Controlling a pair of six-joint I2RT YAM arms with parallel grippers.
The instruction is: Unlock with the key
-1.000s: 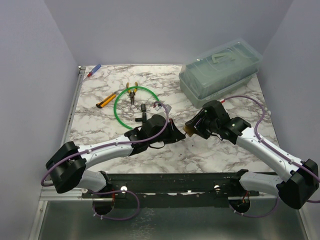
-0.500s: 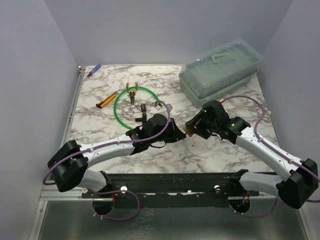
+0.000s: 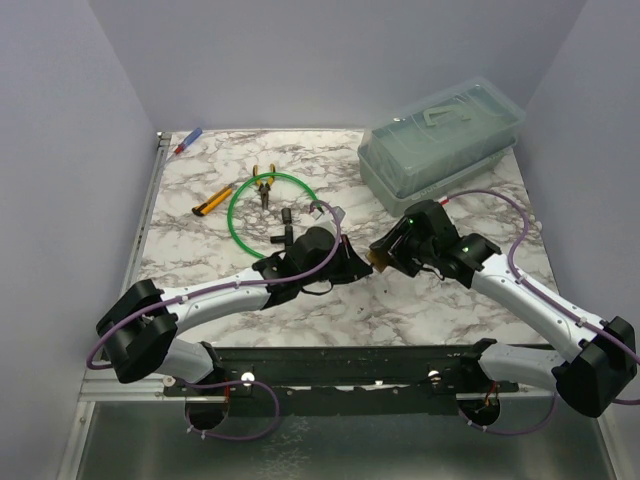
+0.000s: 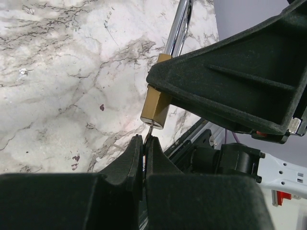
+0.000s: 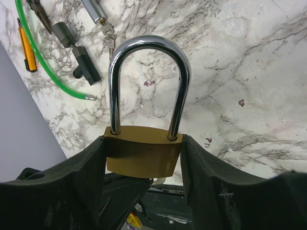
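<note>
"One key (image 4: 151, 129). Where does it sit?"

"Above the counter (image 4: 57, 72), pinched between the left fingers (image 4: 132, 163), which are closed tight on it. Its tip meets the base of the brass padlock (image 4: 154, 108), whose body the right fingers (image 5: 91, 177) clamp from both sides."

"Orientation?"

"Long axis runs from fingers to keyway, roughly in line with the shackle (image 5: 148, 43). The tip points toward the right arm."

"Step in hand?"

"Insertion, by my judgement; depth cannot be told. Next: seat it fully, then twist about that axis, padlock held firm."
</note>
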